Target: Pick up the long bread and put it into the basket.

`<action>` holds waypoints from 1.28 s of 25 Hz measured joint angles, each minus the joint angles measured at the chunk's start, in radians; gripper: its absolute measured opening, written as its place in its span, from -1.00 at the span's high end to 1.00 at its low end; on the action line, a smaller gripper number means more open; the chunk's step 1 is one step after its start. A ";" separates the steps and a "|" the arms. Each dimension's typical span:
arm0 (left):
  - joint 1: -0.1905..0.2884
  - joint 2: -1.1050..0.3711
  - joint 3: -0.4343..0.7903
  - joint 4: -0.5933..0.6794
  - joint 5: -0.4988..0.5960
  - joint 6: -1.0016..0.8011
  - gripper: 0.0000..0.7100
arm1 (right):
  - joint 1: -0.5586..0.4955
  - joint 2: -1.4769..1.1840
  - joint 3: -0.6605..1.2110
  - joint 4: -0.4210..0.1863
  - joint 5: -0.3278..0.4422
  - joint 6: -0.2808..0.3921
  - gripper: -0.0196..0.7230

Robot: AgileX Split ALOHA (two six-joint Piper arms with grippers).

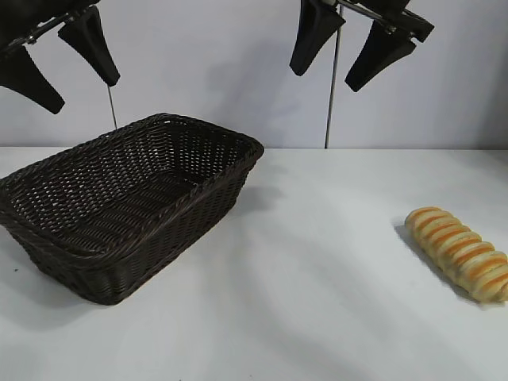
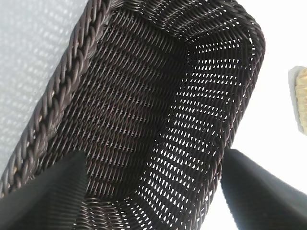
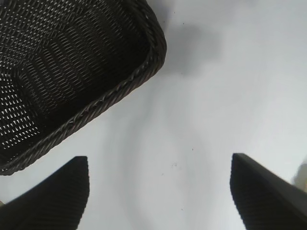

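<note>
The long bread, golden with orange-brown ridges, lies on the white table at the far right; one end of it shows in the left wrist view. The dark wicker basket stands at the left with nothing in it. My left gripper hangs open high above the basket, its wrist view looking down into the basket. My right gripper hangs open high over the table's middle, well left of the bread, with the basket's corner beside it and bare table between its fingers.
White table runs between basket and bread. A plain wall stands behind, with two thin vertical rods in front of it. The bread lies near the table's right edge.
</note>
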 joint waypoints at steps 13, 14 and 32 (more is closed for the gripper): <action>0.000 0.000 0.000 0.000 0.000 0.000 -0.58 | 0.000 0.000 0.000 0.000 0.000 0.000 -0.62; 0.000 0.000 0.000 0.000 0.000 0.000 -0.58 | 0.000 0.000 0.000 0.000 0.000 0.000 -0.62; 0.000 0.000 0.000 0.000 -0.021 0.000 -0.58 | 0.000 0.000 0.000 0.001 -0.001 0.000 -0.62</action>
